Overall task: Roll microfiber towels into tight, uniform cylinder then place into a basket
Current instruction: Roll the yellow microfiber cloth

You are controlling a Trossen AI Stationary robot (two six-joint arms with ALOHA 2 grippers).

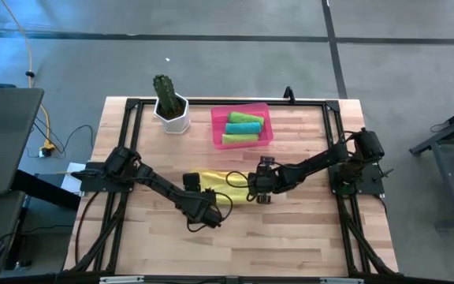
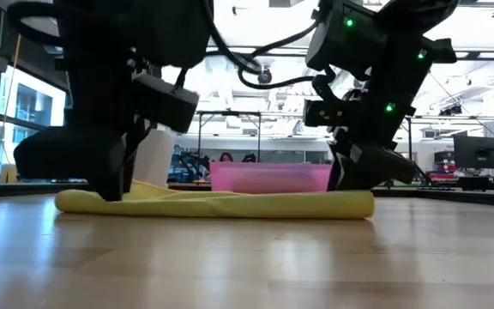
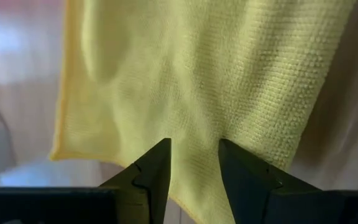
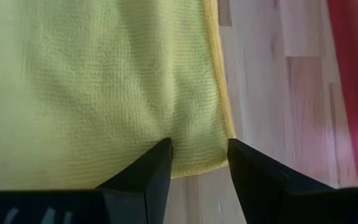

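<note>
The yellow microfiber towel (image 1: 215,183) lies flat on the wooden table, a long low strip in the low view (image 2: 221,204). My left gripper (image 3: 194,149) stands open over its left end, near the towel's front edge. My right gripper (image 4: 199,146) stands open at its right end, beside the back right corner. The pink basket (image 1: 268,130) stands behind the towel and holds a teal roll (image 1: 243,128) between two lime green rolls (image 1: 245,117). My left gripper has its two fingertips (image 3: 160,155) set apart on the yellow towel, just inside the front edge (image 3: 188,202), slanting down from the near left. The cloth between them lies flat on the table. My right gripper has its fingertips (image 4: 163,152) set apart on the towel next to its back right corner, slanting down from the right. The cloth there lies on the table with a faint crease running into the gap.
A white pot with a green cactus (image 1: 170,110) stands at the far left of the table, left of the basket. Bare wood (image 1: 290,237) lies in front of the towel. A dark frame (image 1: 333,110) runs around the table's edge.
</note>
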